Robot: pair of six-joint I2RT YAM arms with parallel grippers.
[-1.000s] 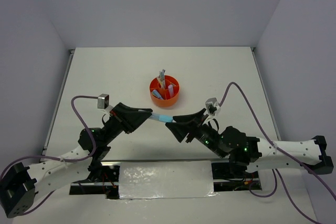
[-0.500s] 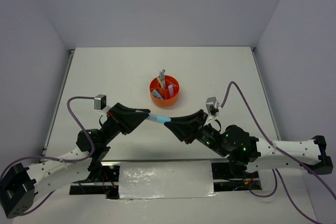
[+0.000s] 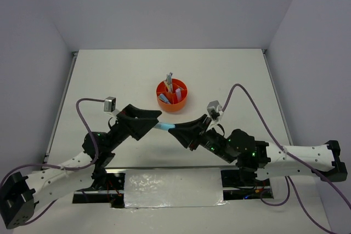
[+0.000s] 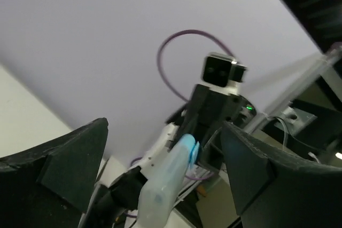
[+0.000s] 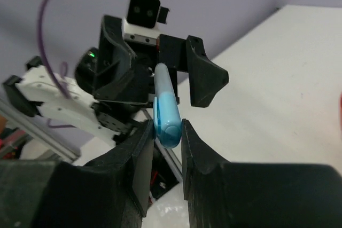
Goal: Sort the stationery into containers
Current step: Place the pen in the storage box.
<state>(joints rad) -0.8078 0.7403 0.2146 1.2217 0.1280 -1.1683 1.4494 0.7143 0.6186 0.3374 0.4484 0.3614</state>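
Moved since before: your left gripper [image 3: 157, 120] has sprung wide off the blue marker [image 3: 164, 127], and your right gripper [image 3: 178, 131] has edged a little left with it.
Left gripper: spread. In the left wrist view both fingers [image 4: 64, 158] stand clear of the marker [image 4: 166, 177] on either side.
Right gripper: pinching the marker's near end [image 5: 165, 111] between both fingers [image 5: 140, 156], as your right wrist view shows.
Blue marker: held in the air over the near middle of the table [image 3: 120, 75], its free end reaching left in between the left gripper's open jaws.
Orange organiser [image 3: 174, 108]: on the table, just far of the two grippers and apart from both.
Organiser contents: thin pens [image 3: 169, 83] standing upright in a far compartment, and stubby pastel pieces in the nearer ones. You cannot tell which kind each is.
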